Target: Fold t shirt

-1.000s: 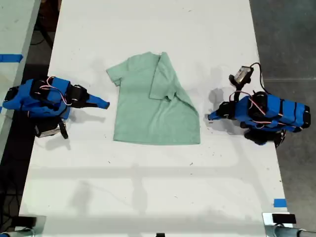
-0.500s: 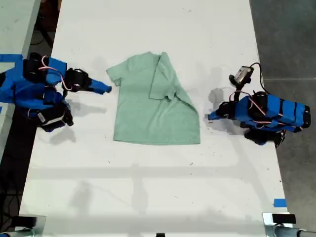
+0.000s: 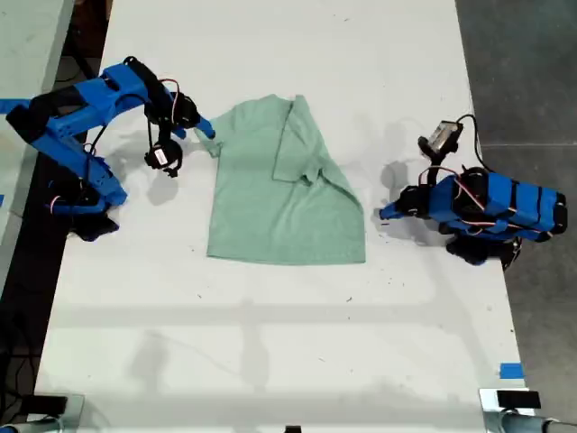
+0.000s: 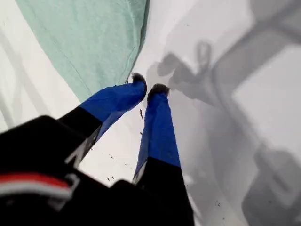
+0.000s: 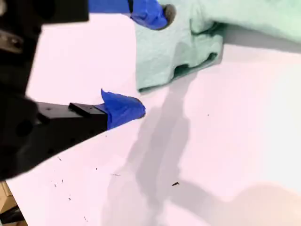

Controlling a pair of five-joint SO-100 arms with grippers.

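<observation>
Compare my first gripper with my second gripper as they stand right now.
Jaws: my first gripper is nearly closed on nothing, while my second gripper is wide open.
Place: my first gripper sits over bare table beside the t shirt edge. My second gripper straddles the edge of the sleeve.
Arm pose: the first arm is folded low at the exterior view's right, the second raised and stretched out at its left.
Shared: both have blue fingers, and neither grips cloth.

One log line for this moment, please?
pale mint-green cloth t-shirt: part-folded; my second gripper: open at sleeve; my first gripper: shut, beside it
</observation>
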